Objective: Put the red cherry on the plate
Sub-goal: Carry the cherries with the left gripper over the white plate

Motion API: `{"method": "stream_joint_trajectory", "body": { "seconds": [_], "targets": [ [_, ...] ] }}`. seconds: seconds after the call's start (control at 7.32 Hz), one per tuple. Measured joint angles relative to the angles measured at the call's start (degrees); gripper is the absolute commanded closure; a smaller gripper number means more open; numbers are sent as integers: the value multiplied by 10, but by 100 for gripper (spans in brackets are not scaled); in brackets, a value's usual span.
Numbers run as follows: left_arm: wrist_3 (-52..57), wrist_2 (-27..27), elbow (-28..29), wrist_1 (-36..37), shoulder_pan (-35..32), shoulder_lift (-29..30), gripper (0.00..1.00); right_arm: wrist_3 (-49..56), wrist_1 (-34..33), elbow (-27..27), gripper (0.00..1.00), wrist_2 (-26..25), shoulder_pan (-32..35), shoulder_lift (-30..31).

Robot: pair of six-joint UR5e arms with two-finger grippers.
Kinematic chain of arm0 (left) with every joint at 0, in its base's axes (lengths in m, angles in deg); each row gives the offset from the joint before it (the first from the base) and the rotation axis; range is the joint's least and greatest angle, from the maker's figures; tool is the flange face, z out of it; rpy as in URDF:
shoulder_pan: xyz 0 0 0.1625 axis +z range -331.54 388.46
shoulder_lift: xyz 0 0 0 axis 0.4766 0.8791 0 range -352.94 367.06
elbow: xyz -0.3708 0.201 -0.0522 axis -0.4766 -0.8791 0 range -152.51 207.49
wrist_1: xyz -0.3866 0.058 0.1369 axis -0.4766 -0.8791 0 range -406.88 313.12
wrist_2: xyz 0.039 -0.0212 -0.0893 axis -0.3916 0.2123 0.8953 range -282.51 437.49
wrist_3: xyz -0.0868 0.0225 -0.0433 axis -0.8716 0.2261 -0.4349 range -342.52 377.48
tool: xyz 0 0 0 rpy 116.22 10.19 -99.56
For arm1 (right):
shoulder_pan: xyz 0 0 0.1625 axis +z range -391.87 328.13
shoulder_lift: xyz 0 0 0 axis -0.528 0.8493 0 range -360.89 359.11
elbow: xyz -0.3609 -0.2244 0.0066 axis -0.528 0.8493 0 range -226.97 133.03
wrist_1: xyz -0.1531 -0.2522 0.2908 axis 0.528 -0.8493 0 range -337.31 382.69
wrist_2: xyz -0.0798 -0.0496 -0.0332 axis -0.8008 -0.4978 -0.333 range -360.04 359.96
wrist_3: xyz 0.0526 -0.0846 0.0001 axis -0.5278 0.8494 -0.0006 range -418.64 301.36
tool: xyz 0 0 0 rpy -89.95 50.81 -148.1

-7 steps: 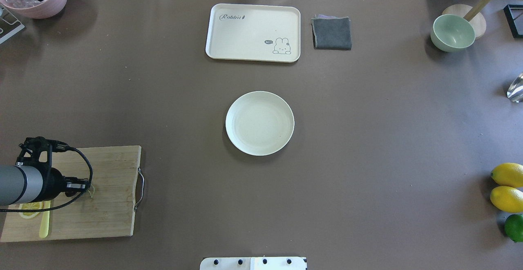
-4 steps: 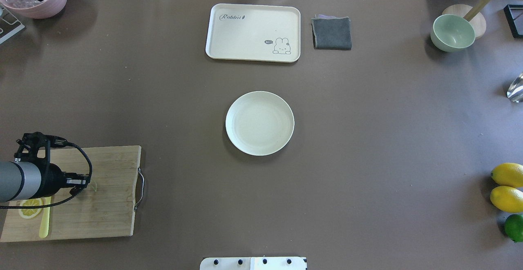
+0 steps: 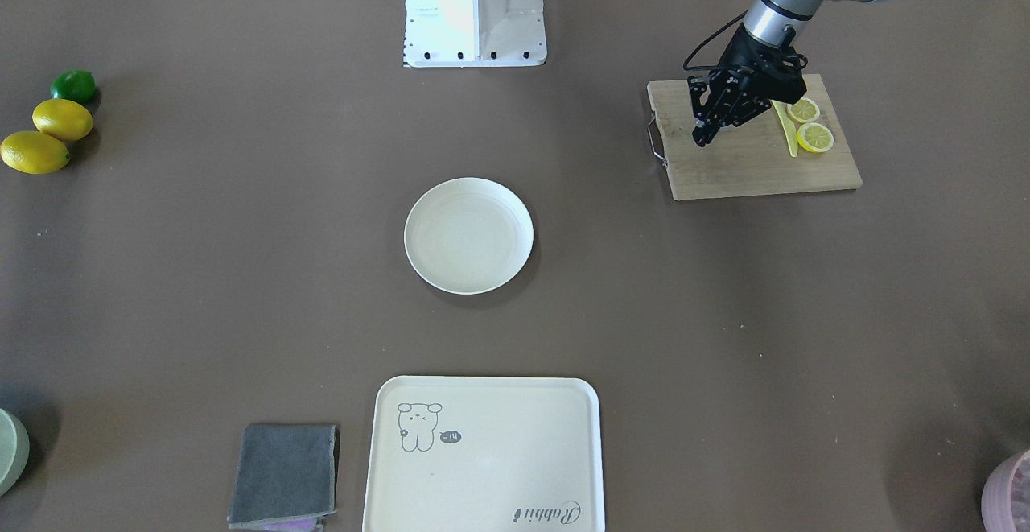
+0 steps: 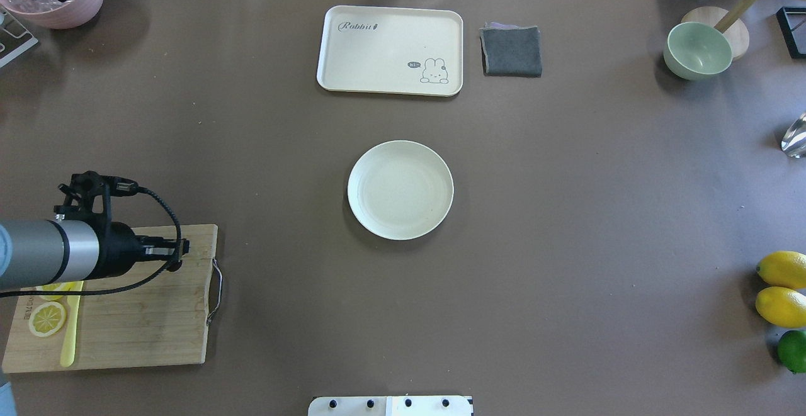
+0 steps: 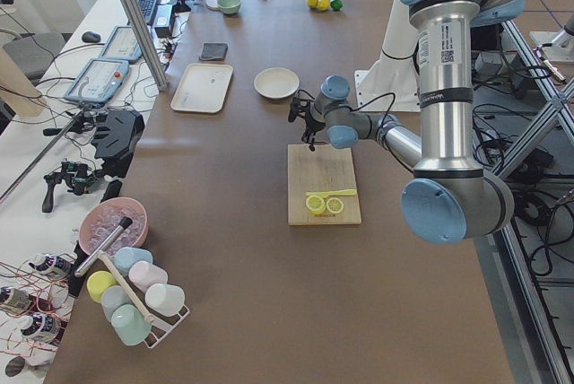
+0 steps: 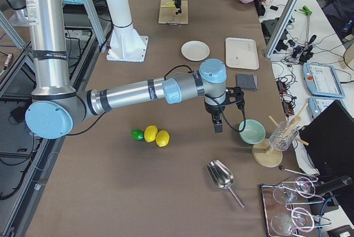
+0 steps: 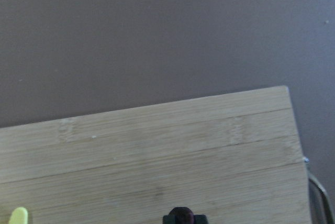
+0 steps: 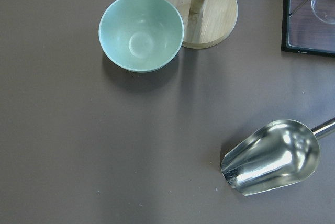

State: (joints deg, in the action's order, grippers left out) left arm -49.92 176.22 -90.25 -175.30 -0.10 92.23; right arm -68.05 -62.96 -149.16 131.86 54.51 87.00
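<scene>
1. Left wrist-mounted view: the red cherry (image 7: 181,215), a tiny dark maroon fruit, shows at the bottom edge, pinched between the tips of the left gripper (image 3: 702,136). Its stem is not visible.
2. The gripper hangs over the pale bamboo cutting board (image 4: 151,315), near the corner by the metal handle. Two yellow lemon slices (image 3: 809,125) lie behind it, toward the wrist.
3. The round cream-white shallow plate (image 4: 400,189) has nothing on it. It sits well apart from the gripper, to its right and a little ahead.
4. The step in hand looks like the carry. The next move calls for travelling across until the gripper is over the plate, lowering, then spreading the fingers.
5. The right gripper (image 6: 218,124) shows only in a side view, near a pale green bowl (image 8: 141,31). I cannot tell whether it is spread or pressed together.
</scene>
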Motion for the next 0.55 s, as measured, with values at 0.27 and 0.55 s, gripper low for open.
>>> {"method": "stream_joint_trajectory", "body": {
  "seconds": [0.27, 0.55],
  "targets": [
    [-19, 1, 25, 63, -13, 118, 100, 1, 2, -1, 0, 0, 6, 13],
    [-79, -2, 91, 162, -14, 283, 100, 0, 2, -1, 0, 9, 10, 20]
  ]
}}
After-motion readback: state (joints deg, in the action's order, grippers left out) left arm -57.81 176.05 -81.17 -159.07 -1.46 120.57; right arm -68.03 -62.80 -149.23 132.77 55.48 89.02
